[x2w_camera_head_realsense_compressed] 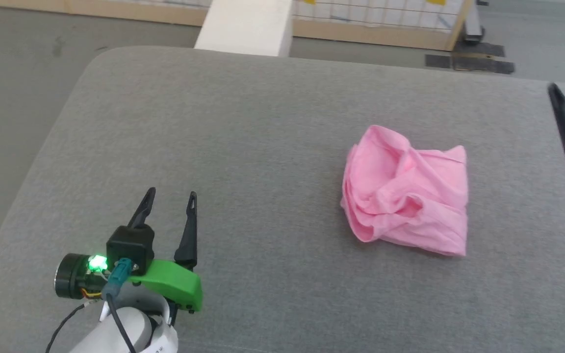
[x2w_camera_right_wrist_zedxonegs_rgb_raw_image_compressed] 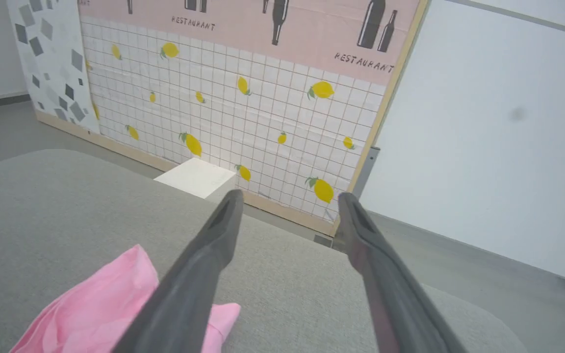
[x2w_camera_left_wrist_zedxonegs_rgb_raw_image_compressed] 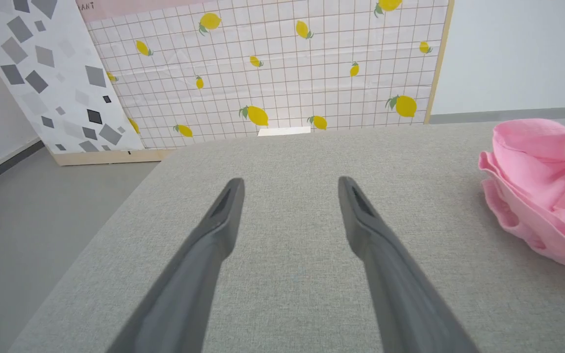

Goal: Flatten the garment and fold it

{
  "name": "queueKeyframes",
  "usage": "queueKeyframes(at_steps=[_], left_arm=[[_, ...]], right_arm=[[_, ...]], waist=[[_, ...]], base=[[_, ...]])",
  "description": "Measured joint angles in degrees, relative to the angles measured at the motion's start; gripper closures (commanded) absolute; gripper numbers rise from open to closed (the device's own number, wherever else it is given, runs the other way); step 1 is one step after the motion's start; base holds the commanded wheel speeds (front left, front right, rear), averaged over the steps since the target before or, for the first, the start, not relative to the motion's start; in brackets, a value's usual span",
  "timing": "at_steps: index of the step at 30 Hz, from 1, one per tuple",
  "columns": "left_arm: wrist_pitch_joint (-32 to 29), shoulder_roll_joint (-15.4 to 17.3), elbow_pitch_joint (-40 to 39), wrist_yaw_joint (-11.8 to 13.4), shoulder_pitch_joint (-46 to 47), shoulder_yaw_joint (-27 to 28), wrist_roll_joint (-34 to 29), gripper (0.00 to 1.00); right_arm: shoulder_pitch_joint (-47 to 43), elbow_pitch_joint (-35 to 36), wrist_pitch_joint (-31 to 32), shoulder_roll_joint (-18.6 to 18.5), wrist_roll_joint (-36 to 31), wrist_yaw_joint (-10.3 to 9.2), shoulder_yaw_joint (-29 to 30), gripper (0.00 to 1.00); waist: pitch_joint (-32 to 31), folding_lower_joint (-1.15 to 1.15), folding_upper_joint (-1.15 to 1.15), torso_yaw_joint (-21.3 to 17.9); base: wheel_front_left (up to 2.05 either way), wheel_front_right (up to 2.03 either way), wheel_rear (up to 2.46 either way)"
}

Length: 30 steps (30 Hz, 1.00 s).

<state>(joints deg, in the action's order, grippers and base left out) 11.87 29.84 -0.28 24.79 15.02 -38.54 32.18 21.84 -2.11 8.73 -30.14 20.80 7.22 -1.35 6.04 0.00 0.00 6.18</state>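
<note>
The wide grey fabric-covered surface (x2w_camera_head_realsense_compressed: 263,122) with rounded corners carries the small light-pink thin-fabric garment (x2w_camera_head_realsense_compressed: 407,191), which lies crumpled in a heap on its right half. Beyond its far edge stand a tall lemon-print grid panel (x2w_camera_right_wrist_zedxonegs_rgb_raw_image_compressed: 243,113) and a white block (x2w_camera_right_wrist_zedxonegs_rgb_raw_image_compressed: 196,177). The left pincer (x2w_camera_head_realsense_compressed: 172,193) hovers released at the lower left, well apart from the garment, and the right pincer (x2w_camera_right_wrist_zedxonegs_rgb_raw_image_compressed: 290,197) is released too, fingers spread near the garment's right side, holding nothing.
</note>
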Motion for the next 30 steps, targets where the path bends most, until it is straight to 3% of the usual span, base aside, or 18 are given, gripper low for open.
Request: queueKeyframes(at_steps=[5,9,18,30], left_arm=[[0.0,0.7,-0.3,0.1,-0.8,0.5,1.2,0.0],[0.1,1.2,-0.5,0.3,-1.2,0.7,1.4,0.0],[0.2,1.5,-0.9,0.5,-2.2,0.3,1.5,0.0],[0.8,1.4,-0.9,0.5,-2.9,-1.4,0.5,0.0]], right_arm=[[-7.7,1.7,-5.4,3.5,-2.7,0.0,6.8,0.0],[-14.4,5.2,-8.4,8.6,-5.4,0.0,11.4,0.0],[-25.2,10.4,-11.7,20.3,-9.7,0.0,15.4,0.0],[-28.0,12.8,-13.3,21.6,-10.8,0.0,14.0,0.0]], waist=[[-0.4,0.0,0.0,-2.3],[-0.9,0.0,0.0,-3.3],[-1.6,0.0,0.0,-3.6],[0.0,0.0,0.0,-3.4]], base=[[0.0,0.0,0.0],[0.0,0.0,0.0],[0.0,0.0,0.0],[0.0,0.0,0.0]])
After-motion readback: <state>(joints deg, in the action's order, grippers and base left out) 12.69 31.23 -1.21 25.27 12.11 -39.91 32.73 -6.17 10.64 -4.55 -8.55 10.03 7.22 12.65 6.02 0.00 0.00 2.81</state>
